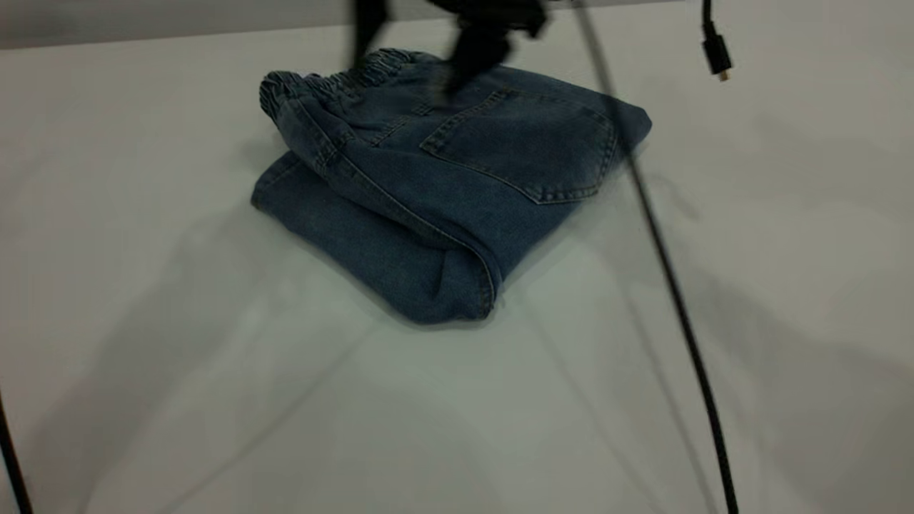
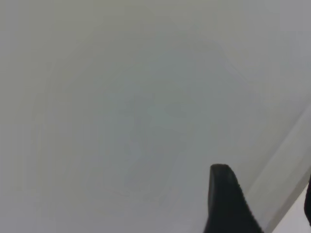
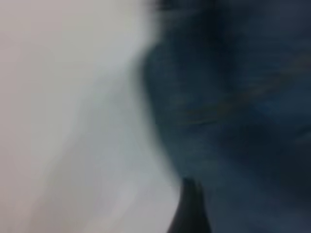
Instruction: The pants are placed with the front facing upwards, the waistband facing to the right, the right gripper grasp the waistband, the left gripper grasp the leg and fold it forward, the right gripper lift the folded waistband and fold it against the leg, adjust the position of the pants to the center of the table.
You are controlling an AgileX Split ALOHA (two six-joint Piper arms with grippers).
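Observation:
The pants (image 1: 457, 178) lie folded into a compact bundle on the white table (image 1: 143, 321), back pocket (image 1: 528, 143) up and elastic waistband (image 1: 335, 78) at the far left. A leg hem (image 1: 275, 185) sticks out underneath at the left. My right gripper (image 1: 421, 43) hovers over the far edge of the bundle, blurred, open, its two fingers spread with nothing between them. The right wrist view shows one finger (image 3: 190, 208) against the denim (image 3: 233, 107). My left gripper (image 2: 265, 175) is open over bare table (image 2: 121, 107) and is out of the exterior view.
A black cable (image 1: 664, 264) runs diagonally across the table just right of the pants. A plug (image 1: 717, 56) hangs at the top right. Another cable (image 1: 11, 457) crosses the bottom left corner. The table's far edge (image 1: 143, 36) runs just behind the pants.

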